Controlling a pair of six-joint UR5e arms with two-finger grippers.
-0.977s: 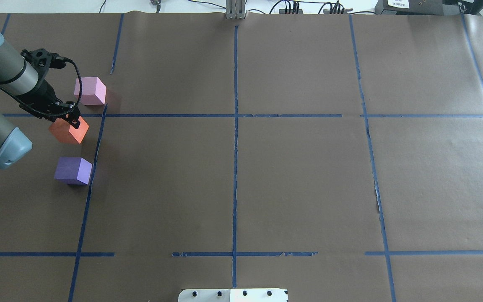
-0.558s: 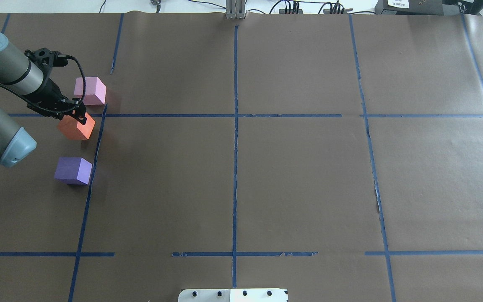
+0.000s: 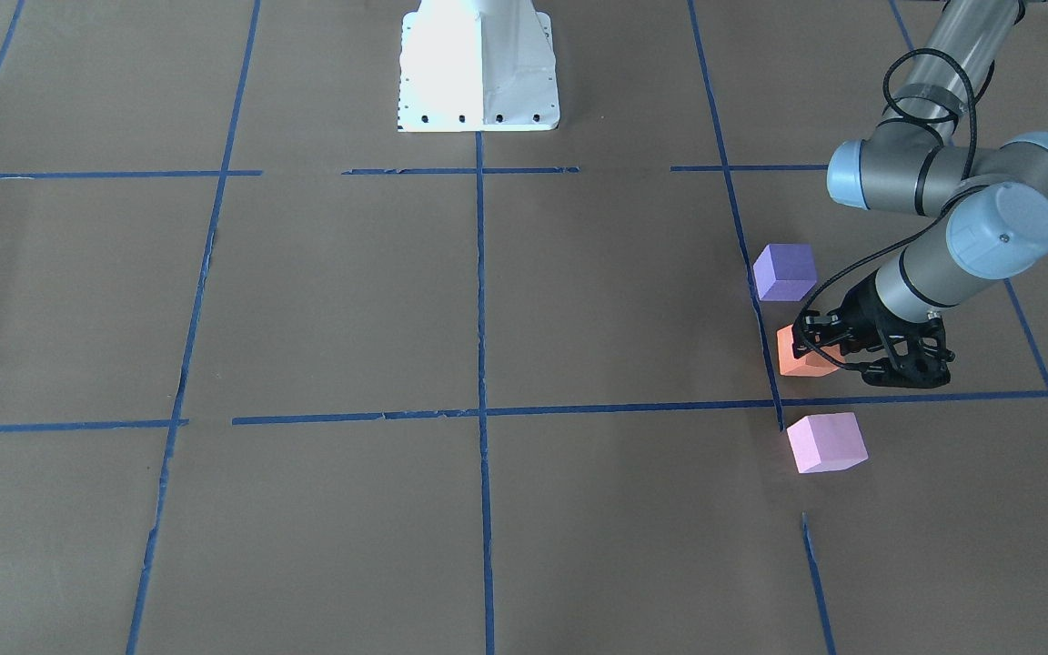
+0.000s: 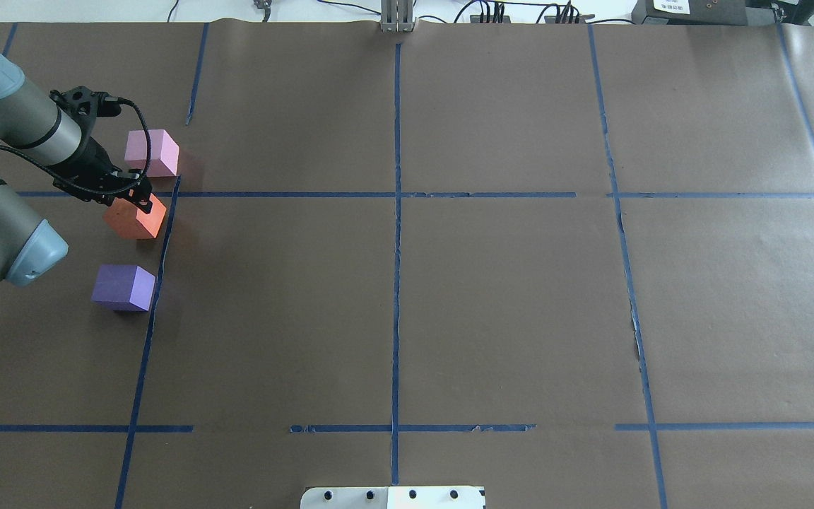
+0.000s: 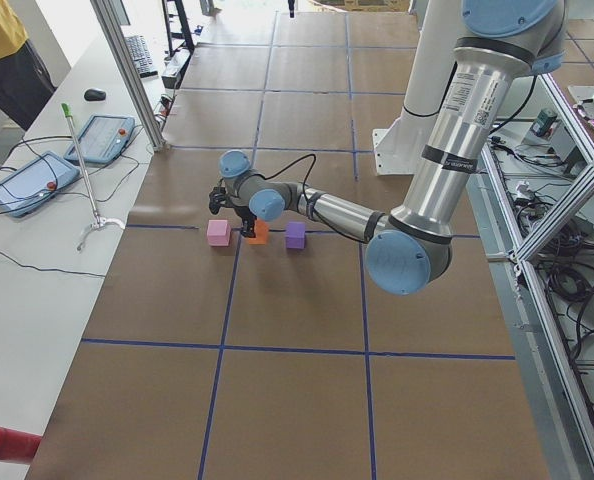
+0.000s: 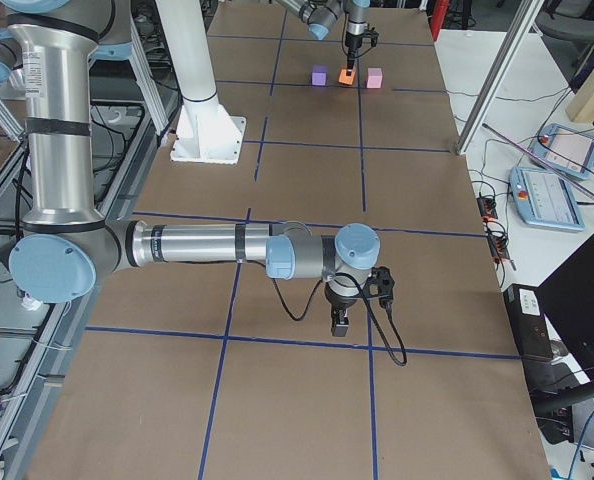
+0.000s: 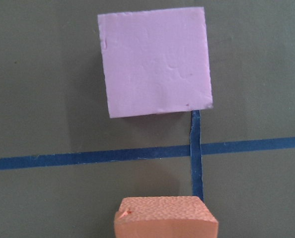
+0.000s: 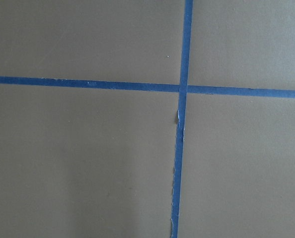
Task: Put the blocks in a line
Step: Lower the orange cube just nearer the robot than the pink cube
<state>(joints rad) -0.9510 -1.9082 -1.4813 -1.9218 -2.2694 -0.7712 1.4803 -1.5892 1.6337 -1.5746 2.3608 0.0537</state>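
My left gripper [image 4: 135,199] is shut on the orange block [image 4: 136,218] and holds it low over the brown paper, beside a blue tape line. The pale pink block [image 4: 152,153] lies just beyond it and the violet-purple block [image 4: 123,287] just nearer me, so the three form a rough column. In the front view the order is purple [image 3: 785,271], orange [image 3: 800,358], pink [image 3: 826,442]. The left wrist view shows the pink block [image 7: 155,62] ahead and the orange block [image 7: 166,216] at the bottom edge. My right gripper [image 6: 340,322] shows only in the right side view; it is empty, but I cannot tell whether it is open or closed.
Blue tape lines [image 4: 396,233] divide the brown paper into a grid. The white robot base plate [image 3: 477,68] stands at the table's middle on my side. Tablets and cables [image 5: 22,180] lie beyond the far edge.
My left gripper has carried the orange block a little to the right, closer to the tape line and the pink block. The pink and purple blocks have not moved.
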